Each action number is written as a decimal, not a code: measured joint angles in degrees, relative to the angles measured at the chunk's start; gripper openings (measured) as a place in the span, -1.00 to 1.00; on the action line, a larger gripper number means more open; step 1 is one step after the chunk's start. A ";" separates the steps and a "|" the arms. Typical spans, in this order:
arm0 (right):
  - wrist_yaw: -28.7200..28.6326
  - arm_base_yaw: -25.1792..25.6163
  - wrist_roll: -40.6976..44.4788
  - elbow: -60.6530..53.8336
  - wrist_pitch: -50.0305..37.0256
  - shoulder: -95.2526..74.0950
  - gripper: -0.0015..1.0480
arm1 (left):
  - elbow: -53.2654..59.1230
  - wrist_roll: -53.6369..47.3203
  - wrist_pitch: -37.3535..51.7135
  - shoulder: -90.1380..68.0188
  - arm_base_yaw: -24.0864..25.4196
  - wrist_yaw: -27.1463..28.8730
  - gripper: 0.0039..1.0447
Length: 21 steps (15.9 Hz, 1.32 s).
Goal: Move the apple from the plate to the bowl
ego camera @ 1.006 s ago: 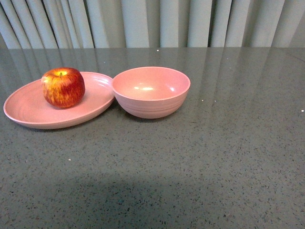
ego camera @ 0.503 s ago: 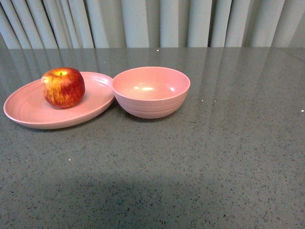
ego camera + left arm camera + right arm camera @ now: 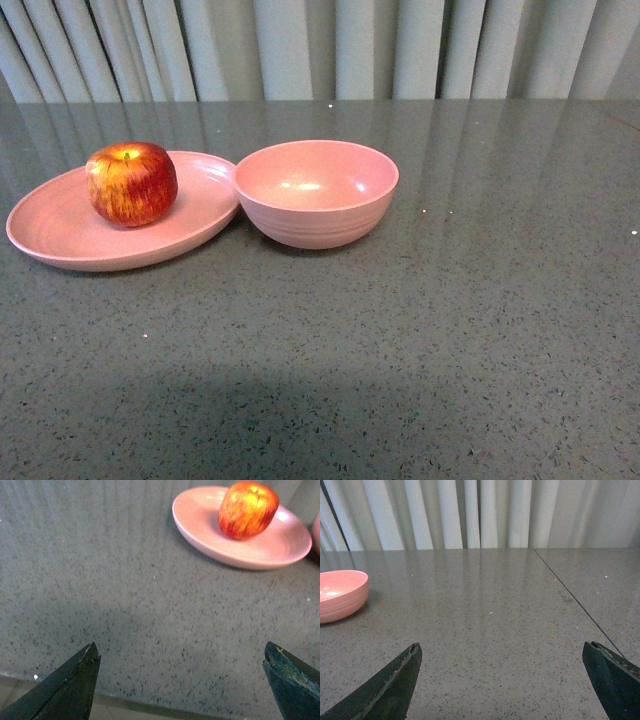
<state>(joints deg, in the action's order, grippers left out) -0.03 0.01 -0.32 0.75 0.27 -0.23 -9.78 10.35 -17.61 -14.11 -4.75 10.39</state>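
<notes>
The red, yellow-streaked apple [image 3: 132,183] sits upright, stem dimple up, on the pink plate [image 3: 60,240] at the far left of the speckled grey countertop [image 3: 430,340]. It rests near the middle of the plate, well clear of the near rim. The deeper pink bowl [image 3: 315,226] stands empty just to the plate's right, their rims so close that I cannot tell whether they touch. Neither arm shows in the front view. The left gripper [image 3: 181,650] hangs with its jaws spread wide and nothing between them, looking across bare counter towards the apple. The right gripper [image 3: 501,647] is likewise wide apart and empty, with the bowl at the edge of its view. The apple looks firm, smooth and fairly glossy, moderately heavy for its size, so it will probably roll or slip under a glancing pinch. The best hold seems to be across its widest girth, with the fingers level on opposite flanks.
</notes>
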 joint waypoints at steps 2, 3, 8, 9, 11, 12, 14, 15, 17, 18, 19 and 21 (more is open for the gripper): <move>0.02 0.00 -0.02 0.00 -0.02 -0.02 0.87 | -1.95 0.20 3.56 -2.78 0.57 -1.57 0.88; 0.00 0.00 -0.02 0.00 -0.02 0.00 0.87 | -3.61 -1.03 9.62 -8.98 2.97 -5.70 0.88; 0.00 0.00 -0.02 0.00 0.00 -0.02 0.87 | -19.96 -8.85 28.79 -40.37 5.22 -15.63 0.88; 0.02 0.00 -0.02 0.00 0.00 -0.02 0.87 | -23.67 -9.46 29.27 -46.31 4.52 -16.20 0.88; 0.02 0.00 -0.02 0.00 -0.02 -0.02 0.87 | -30.73 -11.13 29.05 -55.65 2.91 -15.98 0.88; 0.00 0.00 -0.02 0.00 0.00 0.00 0.87 | -35.12 -12.44 28.17 -60.39 1.49 -15.69 0.88; 0.02 0.00 -0.02 0.00 0.00 -0.02 0.87 | -41.79 -13.81 26.10 -66.34 -0.96 -14.58 0.88; 0.02 0.00 0.00 0.00 0.00 -0.02 0.87 | -44.78 -14.05 25.35 -69.26 -1.81 -13.75 0.88; 0.02 0.00 -0.02 0.00 0.00 -0.02 0.87 | -48.94 -14.97 22.75 -74.12 -2.60 -12.35 0.88; 0.02 0.00 -0.02 0.00 0.00 -0.02 0.87 | -51.01 -14.97 21.57 -76.85 -2.60 -11.02 0.88; 0.02 0.00 -0.02 0.00 -0.02 0.00 0.87 | -51.80 -14.95 21.05 -78.01 -2.62 -10.80 0.88; 0.00 0.00 -0.02 0.00 0.00 0.00 0.87 | -52.72 -14.71 19.52 -79.93 -2.64 -10.82 0.88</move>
<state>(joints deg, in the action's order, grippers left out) -0.03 0.01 -0.34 0.75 0.27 -0.23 -62.50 -4.36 1.91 -94.04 -7.40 -0.43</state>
